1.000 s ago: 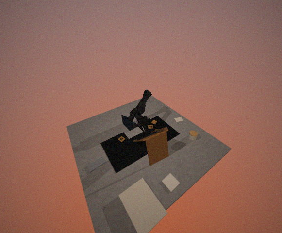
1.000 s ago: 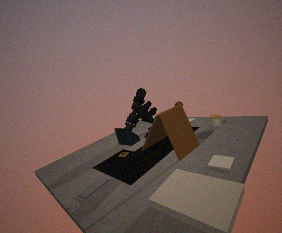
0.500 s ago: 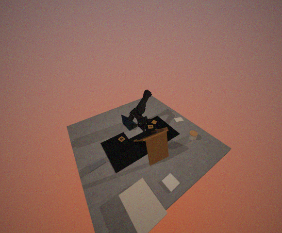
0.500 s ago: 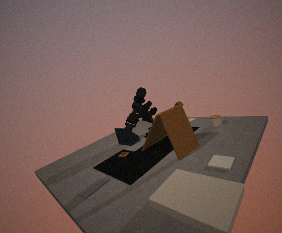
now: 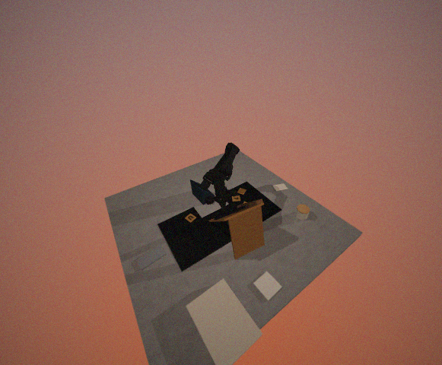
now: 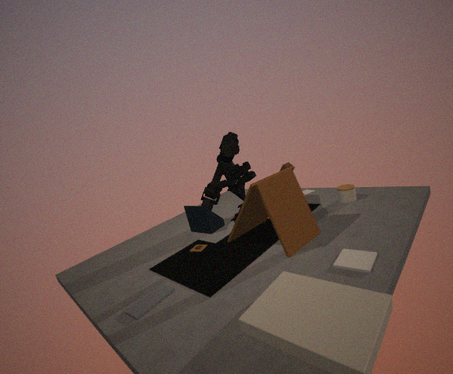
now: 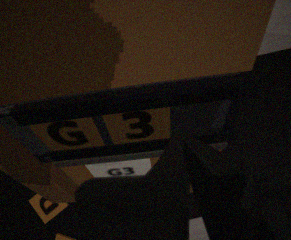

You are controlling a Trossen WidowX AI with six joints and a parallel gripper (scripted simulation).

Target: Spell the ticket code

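Observation:
The tent-shaped orange board (image 5: 248, 233) (image 6: 295, 213) (image 7: 190, 40) carries the dark letter rail (image 7: 125, 95). In the wrist view the G tile (image 7: 91, 129) sits at the rail's left, with a narrow gap before the 3 tile (image 7: 160, 120). The rail's right part shows no tile. The ticket (image 7: 121, 165) below reads G3. My gripper (image 7: 179, 139) (image 5: 224, 204) is shut and empty, its tips just below and right of the 3 tile. Loose tiles lie on the mat: one tile (image 5: 190, 217) (image 6: 198, 248) on one side, two others (image 5: 236, 198) (image 5: 241, 191) on the other.
The black mat (image 5: 197, 243) (image 6: 218, 271) lies under the board. A navy block (image 5: 201, 193) (image 6: 202, 220) stands near the arm. Around are a cream box (image 5: 224, 322) (image 6: 319, 318), a white square block (image 5: 267, 285) (image 6: 355, 260), an orange-topped cylinder (image 5: 303, 214) (image 6: 347, 195) and a grey slab (image 6: 150, 304).

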